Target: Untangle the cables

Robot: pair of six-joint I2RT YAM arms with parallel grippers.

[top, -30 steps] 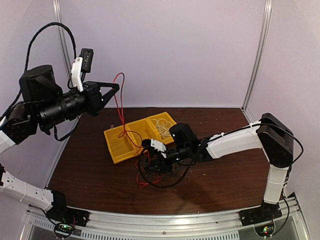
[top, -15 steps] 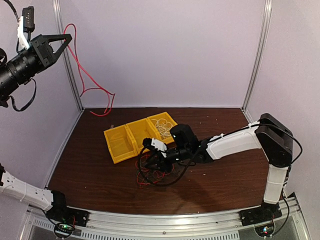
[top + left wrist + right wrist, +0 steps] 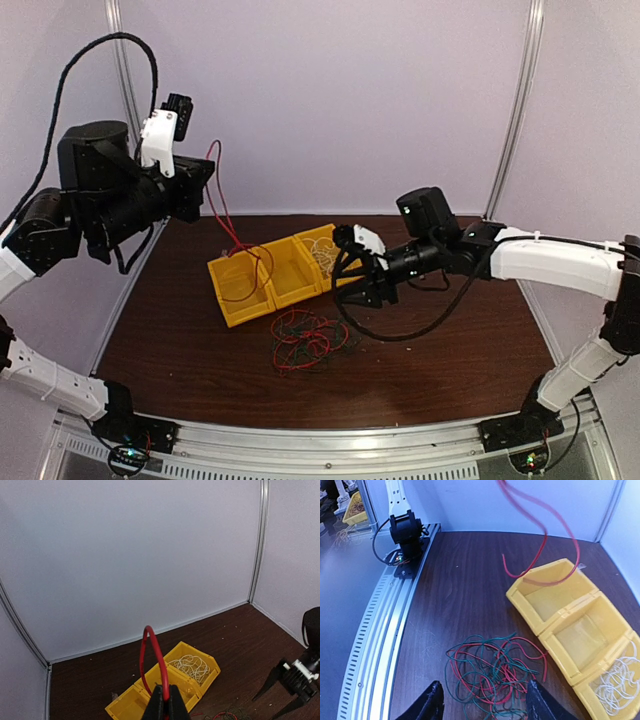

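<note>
My left gripper [image 3: 164, 701] is shut on a red cable [image 3: 151, 652] and holds it high at the left. That red cable [image 3: 222, 200] hangs down, and its lower end loops in the air above the left compartment of the yellow bin [image 3: 232, 310]. A tangle of red and dark green cables [image 3: 306, 340] lies on the table in front of the bin. My right gripper [image 3: 485, 706] hovers open above this tangle [image 3: 495, 672], holding nothing. A white cable [image 3: 322, 251] lies in the right compartment.
The yellow bin [image 3: 547, 630] has three compartments, and its middle one holds nothing. The left arm's base [image 3: 405, 530] and the metal rail [image 3: 375, 630] line the near edge. Enclosure walls stand behind and to both sides.
My left arm has swung down from high at the left, bringing the red cable over the left compartment. My right gripper has lifted off the tangle, moved right and opened wider.
</note>
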